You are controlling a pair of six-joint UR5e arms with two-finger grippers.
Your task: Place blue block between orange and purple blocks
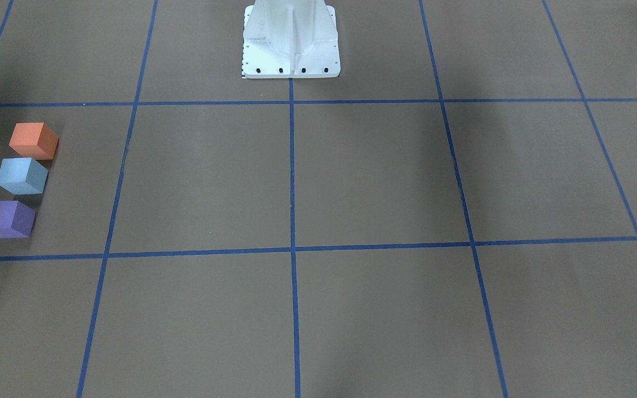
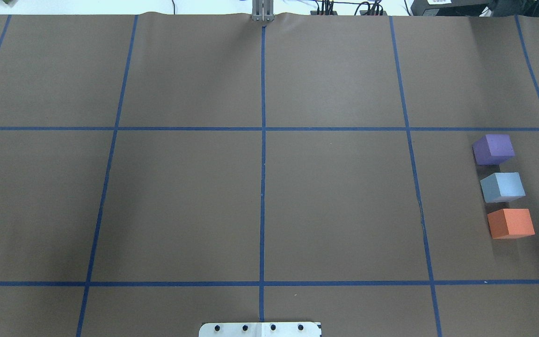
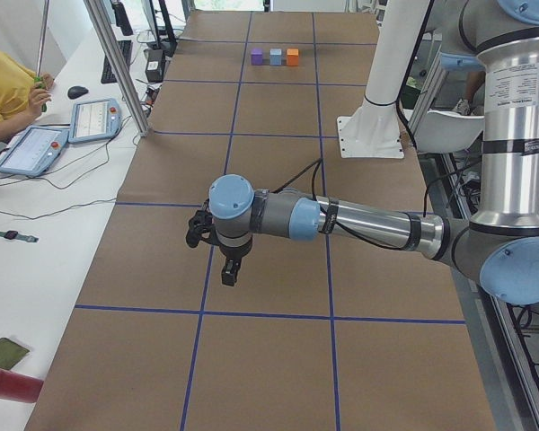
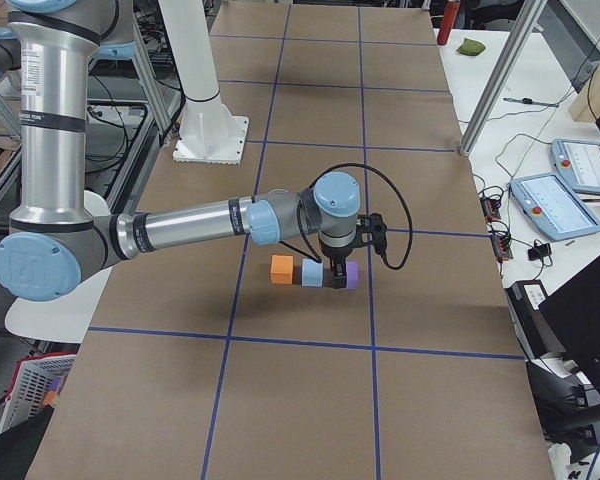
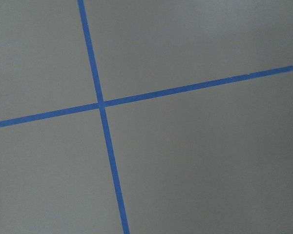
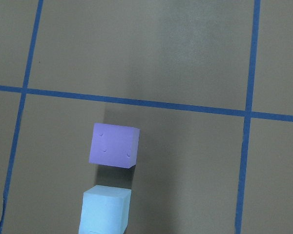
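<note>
Two flank the blue block (image 2: 502, 187): orange block (image 2: 511, 223), purple block (image 2: 493, 149). We cannot tell whether left gripper (image 3: 231, 269) or right gripper (image 4: 334, 275) gapes.

The table (image 2: 180, 201) had a brown surface marked into squares by blue tape lines (image 2: 263, 187). Toward the robot's right end, three blocks stood on it in a row with small gaps. The purple block (image 2: 493, 149) lay farthest from the robot, the blue block (image 2: 503, 186) in the middle and the orange block (image 2: 511, 223) nearest. A white base plate (image 1: 291, 55) sat on the centre line.
</note>
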